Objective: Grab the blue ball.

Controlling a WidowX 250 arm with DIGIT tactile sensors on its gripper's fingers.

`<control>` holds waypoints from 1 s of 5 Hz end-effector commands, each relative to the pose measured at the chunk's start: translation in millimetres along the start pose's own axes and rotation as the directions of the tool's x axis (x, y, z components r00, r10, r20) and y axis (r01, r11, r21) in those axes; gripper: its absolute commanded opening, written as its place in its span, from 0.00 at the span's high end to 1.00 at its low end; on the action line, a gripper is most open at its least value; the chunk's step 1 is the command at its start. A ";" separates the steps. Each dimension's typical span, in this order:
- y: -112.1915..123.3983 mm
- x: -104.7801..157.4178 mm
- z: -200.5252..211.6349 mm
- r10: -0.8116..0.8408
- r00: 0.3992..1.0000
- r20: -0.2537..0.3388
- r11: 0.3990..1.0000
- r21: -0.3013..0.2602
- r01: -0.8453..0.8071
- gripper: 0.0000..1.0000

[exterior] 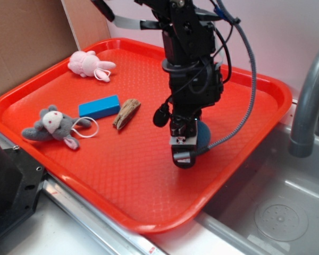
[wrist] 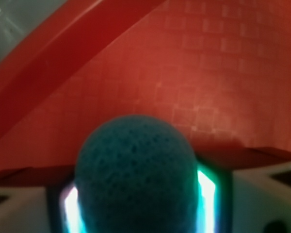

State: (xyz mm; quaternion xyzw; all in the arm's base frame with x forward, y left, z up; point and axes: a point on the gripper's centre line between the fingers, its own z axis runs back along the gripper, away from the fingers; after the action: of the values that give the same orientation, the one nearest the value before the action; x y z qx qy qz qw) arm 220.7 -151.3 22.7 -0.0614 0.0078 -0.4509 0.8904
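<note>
The blue ball, teal with a pitted surface, fills the space between my fingers in the wrist view, and its sides meet the lit pads on both sides. In the exterior view the blue ball peeks out behind my gripper, which points straight down at the red tray in its right half. The near finger hides most of the ball. The gripper is shut on the ball, low over the tray floor.
On the tray's left half lie a flat blue block, a piece of wood, a grey plush mouse and a pink plush rabbit. A steel sink with a faucet is at the right. Cardboard stands behind.
</note>
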 end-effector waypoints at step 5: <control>43.4 -146.8 240.7 0.741 0.662 0.113 0.653 0.113 -0.749 1.00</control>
State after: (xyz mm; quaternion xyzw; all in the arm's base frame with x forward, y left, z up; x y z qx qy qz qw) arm 194.6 35.9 231.9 -0.0068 -0.0009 -0.0453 0.9989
